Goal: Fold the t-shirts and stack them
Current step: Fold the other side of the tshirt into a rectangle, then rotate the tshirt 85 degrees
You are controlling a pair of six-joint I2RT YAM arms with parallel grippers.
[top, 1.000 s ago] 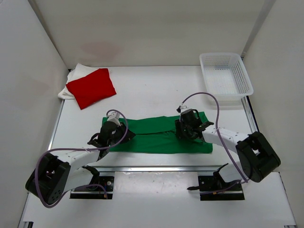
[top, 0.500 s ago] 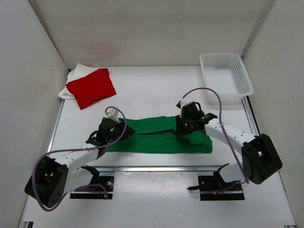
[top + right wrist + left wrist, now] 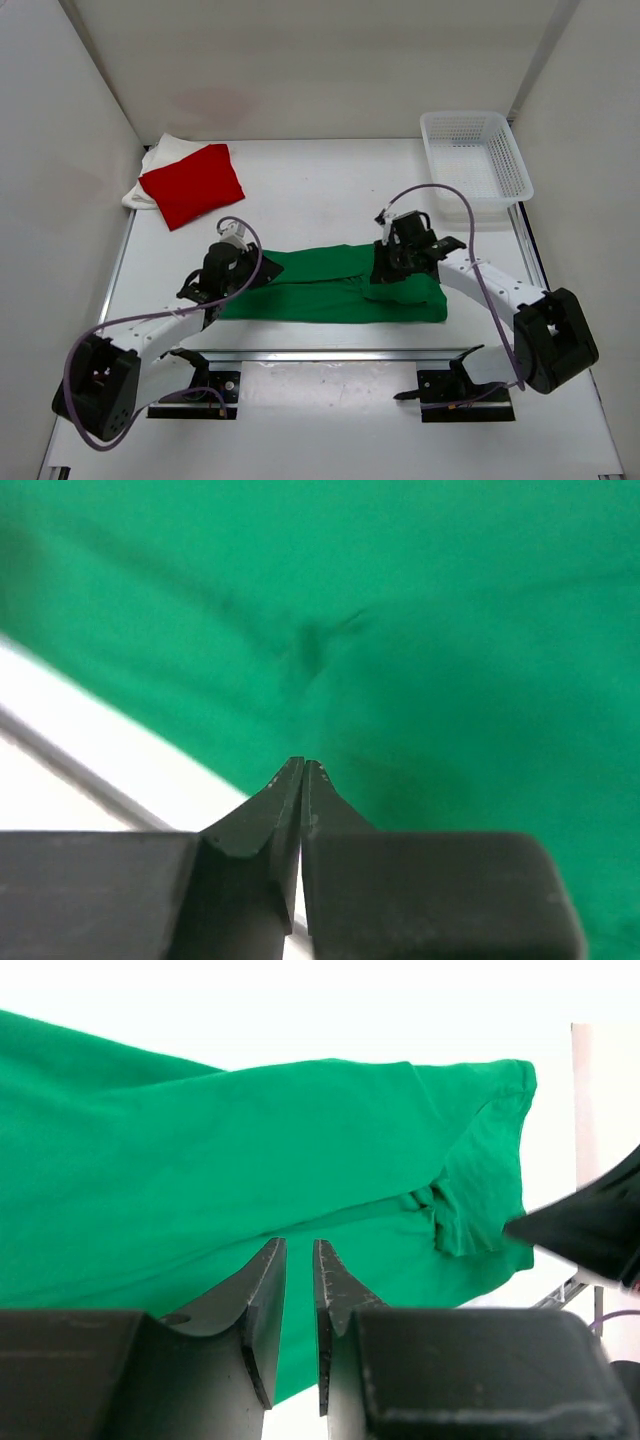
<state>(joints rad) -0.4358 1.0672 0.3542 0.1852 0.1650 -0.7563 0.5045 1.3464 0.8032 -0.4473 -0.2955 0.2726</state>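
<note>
the top external view alone gives the full layout. the green t-shirt (image 3: 320,290) lies as a long band across the near middle of the table (image 3: 320,190), flat at its left and centre and bunched at its right end. the red t-shirt (image 3: 192,183) sits folded on the white t-shirt (image 3: 150,160) at the far left corner, well apart from the green one. the white mesh basket (image 3: 480,205) stands at the far right.

the wrist views give the finger detail that the top view hides. the left gripper (image 3: 299,1245), at the band's left end, shows a narrow gap between its fingers, and we see no cloth in it. a dark part of the right arm (image 3: 590,1225) enters that view at the right. the right gripper (image 3: 302,765) has its tips pressed together over the cloth near its edge. we cannot tell whether a fold is caught between them.

the band's near edge runs just beside the metal rail (image 3: 330,353) at the table front. bare table lies between the band and the far wall.
</note>
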